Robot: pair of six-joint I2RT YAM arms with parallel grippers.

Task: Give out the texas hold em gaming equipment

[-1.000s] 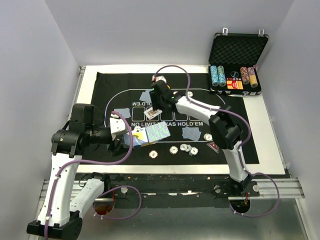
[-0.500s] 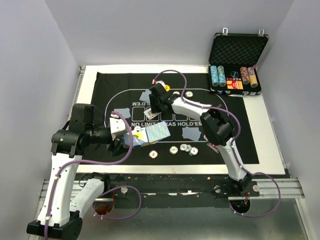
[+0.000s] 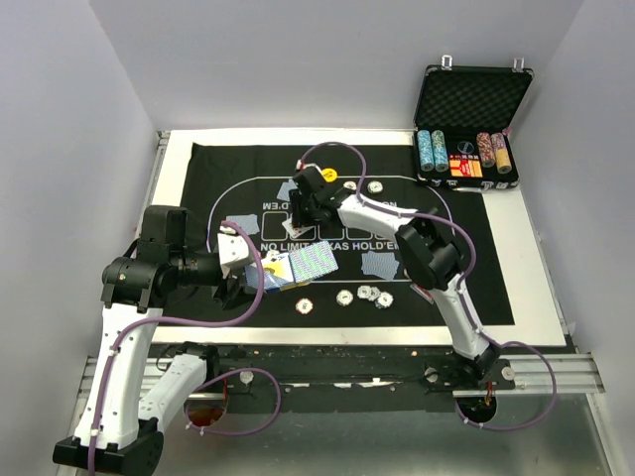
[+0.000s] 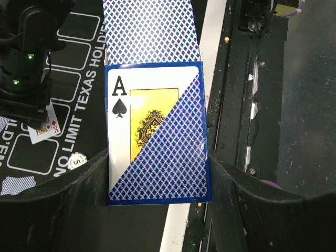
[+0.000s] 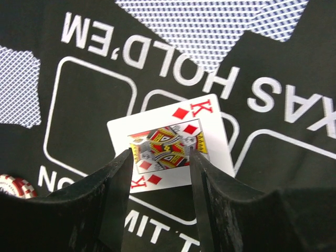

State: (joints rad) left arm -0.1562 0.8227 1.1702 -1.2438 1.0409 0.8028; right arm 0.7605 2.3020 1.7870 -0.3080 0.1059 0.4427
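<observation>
My left gripper is shut on a blue card deck showing an ace of spades, with a blue-backed card fanned out past it; seen from above, this deck hangs over the mat's near left part. My right gripper is open, its fingers apart just above a face-up king of diamonds lying flat on the black felt mat. From above, that gripper is over the mat's centre-left. Several striped poker chips lie in a row near the mat's front edge.
Face-down blue cards lie right of centre, with more at the mat's back. A yellow button and a white one sit at the back. The open black case with chip stacks stands at the back right.
My right gripper has moved left and toward the near side, coming down over the king of diamonds, its jaws narrowing slightly. The left arm and its deck have not moved.
</observation>
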